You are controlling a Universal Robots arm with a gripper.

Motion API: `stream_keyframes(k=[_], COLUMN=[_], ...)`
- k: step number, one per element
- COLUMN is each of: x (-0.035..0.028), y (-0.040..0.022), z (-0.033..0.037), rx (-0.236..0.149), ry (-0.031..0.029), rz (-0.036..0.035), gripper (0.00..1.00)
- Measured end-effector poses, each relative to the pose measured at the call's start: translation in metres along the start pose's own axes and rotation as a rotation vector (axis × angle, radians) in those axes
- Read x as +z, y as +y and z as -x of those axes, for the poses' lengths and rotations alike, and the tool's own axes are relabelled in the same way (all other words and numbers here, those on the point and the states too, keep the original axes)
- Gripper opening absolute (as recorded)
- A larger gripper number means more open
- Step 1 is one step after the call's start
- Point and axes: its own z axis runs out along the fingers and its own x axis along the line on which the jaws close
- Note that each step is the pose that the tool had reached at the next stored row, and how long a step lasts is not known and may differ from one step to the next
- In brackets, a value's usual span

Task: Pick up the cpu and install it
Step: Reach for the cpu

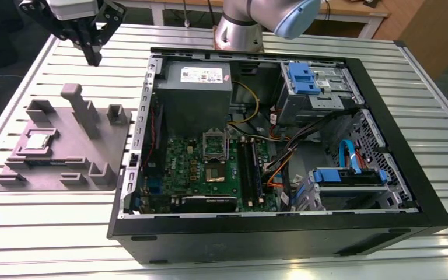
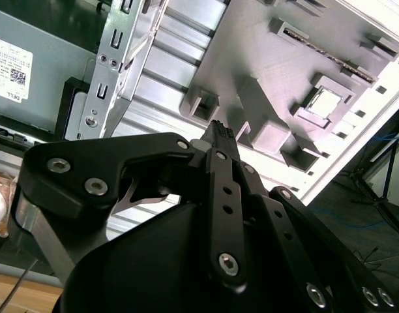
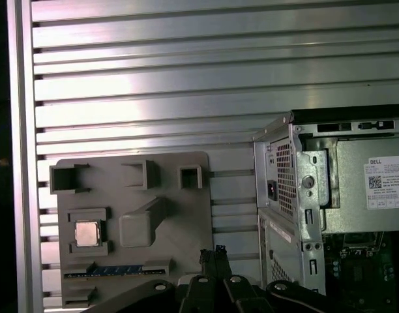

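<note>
The cpu (image 1: 37, 141), a small silvery square chip, lies in a recess of the grey plastic fixture (image 1: 68, 175) on the table at the exterior view's left. Both wrist views show it too, cpu (image 2: 325, 103) and cpu (image 3: 87, 233). My gripper (image 1: 93, 57) hangs in the air above the table beyond the fixture's far edge, well apart from the chip. Its black fingers (image 2: 223, 134) meet at the tips with nothing between them. The green motherboard (image 1: 208, 169) lies inside the open computer case (image 1: 286, 233), its socket (image 1: 215, 171) beneath a raised metal frame (image 1: 214, 144).
The fixture carries a tall grey post (image 1: 82, 111), several small blocks and a memory stick (image 3: 115, 269). The case's metal wall (image 3: 297, 195) stands close beside the fixture. Cables, blue drive bays (image 1: 310, 79) and a power supply (image 1: 196, 81) crowd the case. The slatted aluminium table (image 1: 37, 233) surrounds everything.
</note>
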Motion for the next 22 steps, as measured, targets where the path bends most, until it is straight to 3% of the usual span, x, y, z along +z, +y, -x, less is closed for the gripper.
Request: stream_keyframes(k=[22], x=[0.0008], y=[-0.0006], z=[-0.008], rx=[0.0], ry=[0.0001], rz=[0.0], gripper=[0.1])
